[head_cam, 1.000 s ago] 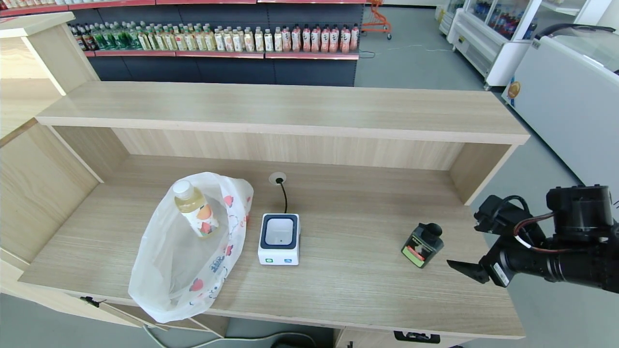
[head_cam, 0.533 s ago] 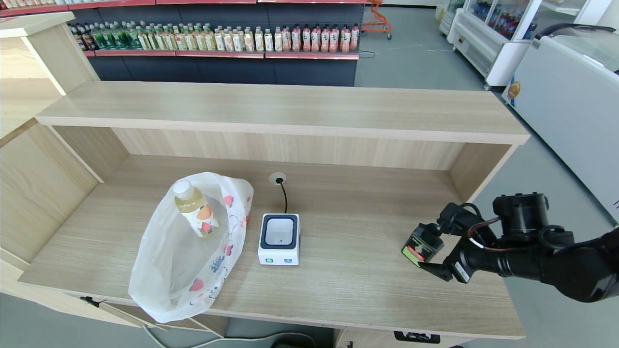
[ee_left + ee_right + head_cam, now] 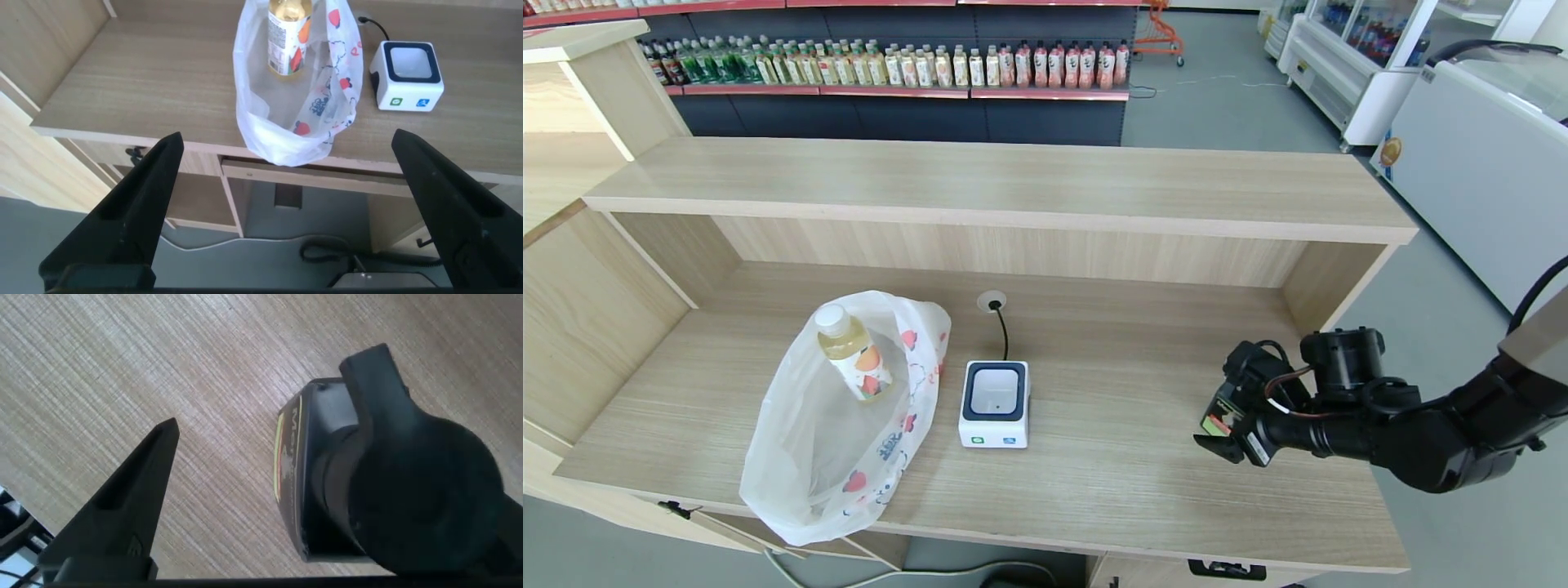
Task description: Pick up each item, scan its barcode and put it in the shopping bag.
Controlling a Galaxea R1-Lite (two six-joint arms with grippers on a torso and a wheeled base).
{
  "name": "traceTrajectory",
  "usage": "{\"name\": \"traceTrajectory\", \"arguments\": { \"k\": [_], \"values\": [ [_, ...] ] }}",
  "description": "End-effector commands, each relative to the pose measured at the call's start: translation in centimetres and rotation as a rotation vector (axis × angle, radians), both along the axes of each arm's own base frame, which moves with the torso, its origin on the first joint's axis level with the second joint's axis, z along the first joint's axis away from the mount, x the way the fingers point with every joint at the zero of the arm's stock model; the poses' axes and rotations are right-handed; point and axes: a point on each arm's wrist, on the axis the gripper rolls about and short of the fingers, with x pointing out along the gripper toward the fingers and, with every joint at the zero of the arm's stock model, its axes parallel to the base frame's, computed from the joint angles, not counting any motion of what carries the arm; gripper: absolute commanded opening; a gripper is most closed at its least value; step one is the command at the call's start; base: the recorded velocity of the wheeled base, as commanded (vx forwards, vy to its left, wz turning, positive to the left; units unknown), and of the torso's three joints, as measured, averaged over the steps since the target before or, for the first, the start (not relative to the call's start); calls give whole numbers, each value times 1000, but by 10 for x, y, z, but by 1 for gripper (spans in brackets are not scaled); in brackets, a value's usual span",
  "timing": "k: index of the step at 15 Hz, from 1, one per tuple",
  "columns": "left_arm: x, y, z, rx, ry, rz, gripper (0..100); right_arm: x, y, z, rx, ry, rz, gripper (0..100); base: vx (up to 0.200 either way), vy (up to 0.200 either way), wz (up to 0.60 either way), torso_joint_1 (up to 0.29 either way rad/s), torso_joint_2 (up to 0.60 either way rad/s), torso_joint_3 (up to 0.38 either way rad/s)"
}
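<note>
The right gripper comes in from the right — its open fingers now flank the black bottle, earlier standing apart.

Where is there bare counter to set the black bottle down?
The widest bare counter lies between the scanner and the right gripper at the black bottle. The strip behind the scanner is free except for its cable. It is crowded left of the scanner, where the bag sits close beside it.

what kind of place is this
Most likely a convenience store checkout: a barcode scanner and a shopping bag sit on a wooden counter, with shelves of bottled drinks behind and freezers to the right.
</note>
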Motion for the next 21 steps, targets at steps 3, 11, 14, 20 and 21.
{"name": "traceTrajectory", "arguments": {
  "k": [3,11,14,20,21],
  "values": [
    [0,0,0,0,0,1,100,10,3,-7,1,-2,-1,0,0,0,0,0,0,0],
    [0,0,0,0,0,1,100,-6,-1,18,17,-65,-6,0,0,0,0,0,0,0],
    [0,0,0,0,0,1,100,-80,-33,64,-16,-195,-39,0,0,0,0,0,0,0],
    [0,0,0,0,0,1,100,-123,-80,89,-526,-570,462,0,0,0,0,0,0,0],
    [0,0,0,0,0,1,100,-123,-78,90,-588,-660,569,0,0,0,0,0,0,0]
  ]
}}
